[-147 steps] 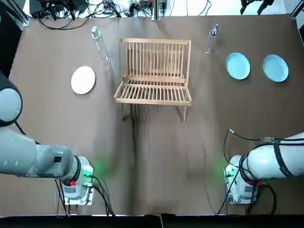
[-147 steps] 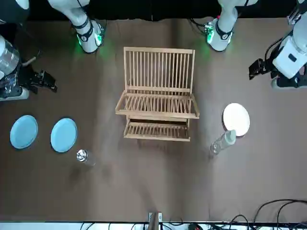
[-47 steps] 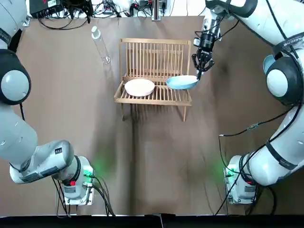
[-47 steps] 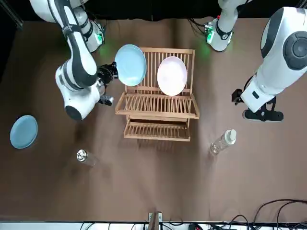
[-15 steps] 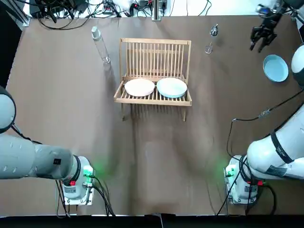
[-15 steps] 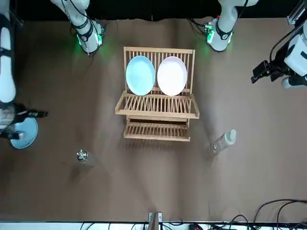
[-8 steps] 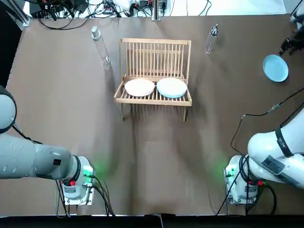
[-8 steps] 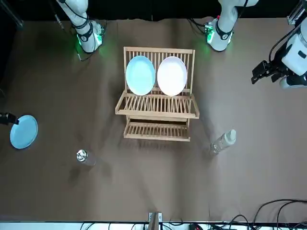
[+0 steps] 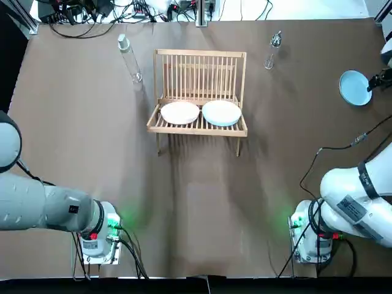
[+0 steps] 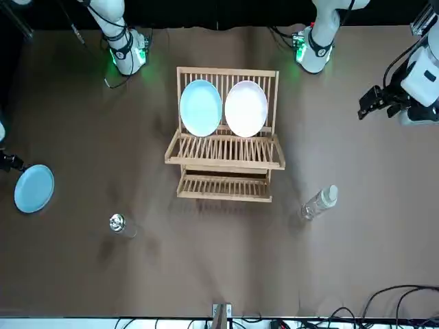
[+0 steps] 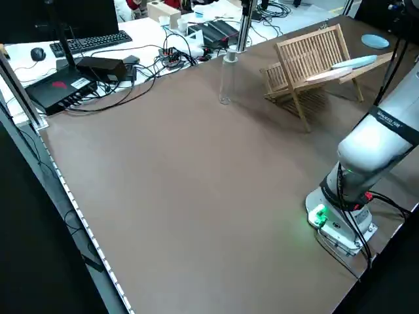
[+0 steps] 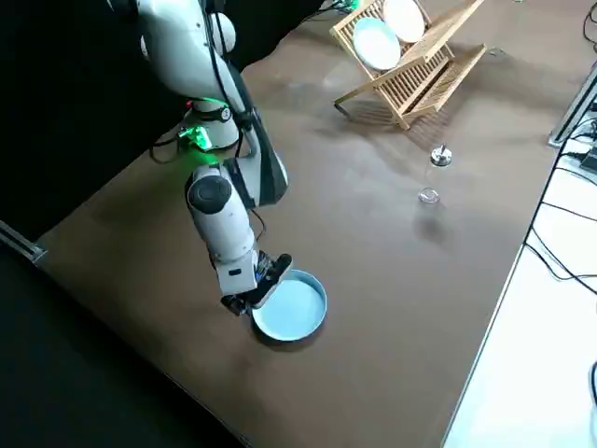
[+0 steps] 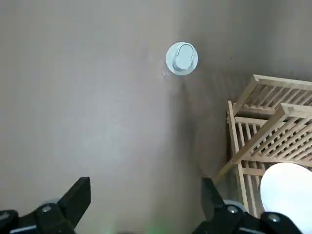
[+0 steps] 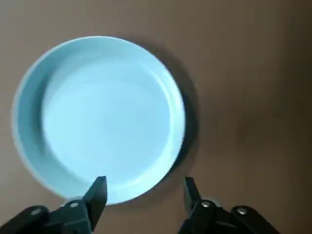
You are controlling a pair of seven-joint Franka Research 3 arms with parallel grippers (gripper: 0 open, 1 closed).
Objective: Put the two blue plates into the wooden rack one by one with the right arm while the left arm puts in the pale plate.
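The wooden rack (image 9: 199, 92) holds the pale plate (image 9: 179, 113) and one blue plate (image 9: 221, 113) side by side, leaning on its back. The second blue plate (image 9: 355, 87) lies flat on the table at the far right. My right gripper (image 9: 376, 79) hangs open just over that plate's outer edge. In the right wrist view the gripper (image 14: 144, 195) straddles the plate's rim (image 14: 168, 165), one finger over the plate, the other over the table. My left gripper (image 10: 374, 103) is open and holds nothing, well to the left of the rack (image 13: 263, 131).
A plastic bottle (image 9: 129, 58) stands left of the rack and a small clear bottle (image 9: 272, 49) to its right. Cables (image 9: 122, 12) lie along the far edge. The arm bases (image 9: 98, 236) (image 9: 312, 236) sit at the near edge.
My right gripper has shifted slightly toward the near side, still at the loose blue plate's outer edge. The rack's plates and the left arm have stayed put.
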